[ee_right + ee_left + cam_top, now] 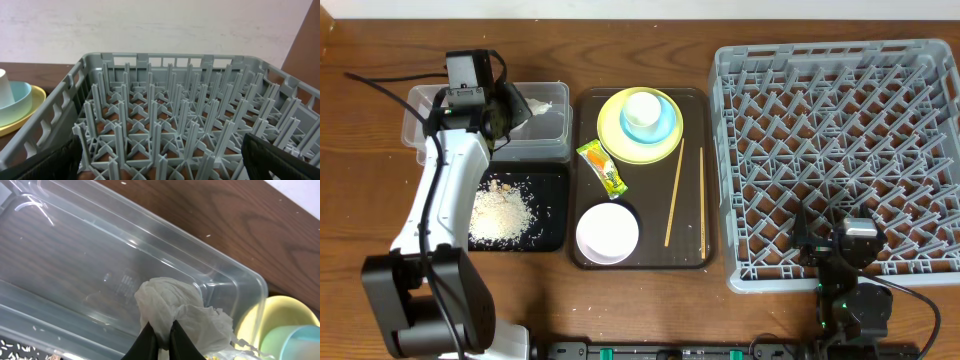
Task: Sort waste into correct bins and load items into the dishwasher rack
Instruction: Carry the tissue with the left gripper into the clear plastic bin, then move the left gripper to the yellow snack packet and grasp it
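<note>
Between the closed tips of the left gripper (160, 340), the tissue (172, 302) is pinched by a crumpled fold. It looks soft and almost weightless, apt to cling on release, so any raised fold serves as a hold. Just below and ahead lies the tub (75, 255), the tissue held above it. Farther off, the right gripper (161, 150) stands spread wide at the rack (160, 60).

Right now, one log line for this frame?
left gripper: shut on tissue at clear tub | right gripper: open, at rack
</note>
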You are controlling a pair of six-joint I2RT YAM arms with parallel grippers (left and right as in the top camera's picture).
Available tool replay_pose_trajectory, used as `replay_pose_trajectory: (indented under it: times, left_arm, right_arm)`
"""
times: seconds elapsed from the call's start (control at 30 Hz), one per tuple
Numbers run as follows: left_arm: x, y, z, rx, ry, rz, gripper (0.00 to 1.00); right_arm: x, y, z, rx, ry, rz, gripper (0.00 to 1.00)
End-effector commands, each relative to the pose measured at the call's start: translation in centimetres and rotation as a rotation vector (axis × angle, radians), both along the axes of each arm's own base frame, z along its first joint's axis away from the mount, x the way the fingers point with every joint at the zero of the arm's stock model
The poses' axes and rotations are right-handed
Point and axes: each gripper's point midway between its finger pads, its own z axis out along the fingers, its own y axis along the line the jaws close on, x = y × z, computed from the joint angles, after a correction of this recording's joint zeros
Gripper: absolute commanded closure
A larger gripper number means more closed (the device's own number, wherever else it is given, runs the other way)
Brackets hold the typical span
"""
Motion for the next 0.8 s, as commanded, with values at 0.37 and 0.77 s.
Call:
replay_pose_trajectory:
  times: [0.37, 0.77]
  left_arm:
    - [-1.1, -1.1, 2.5, -0.028, -0.030, -0.029, 0.51]
    - [-7.7, -12.5, 0.2, -0.026, 0.181, -0.274, 0.59]
  right_arm:
    - [0.0, 0.0, -0.1, 0.017, 0.002, -0.002, 0.01]
    - [0.0, 0.0, -0.1, 0.017, 0.002, -0.002, 0.01]
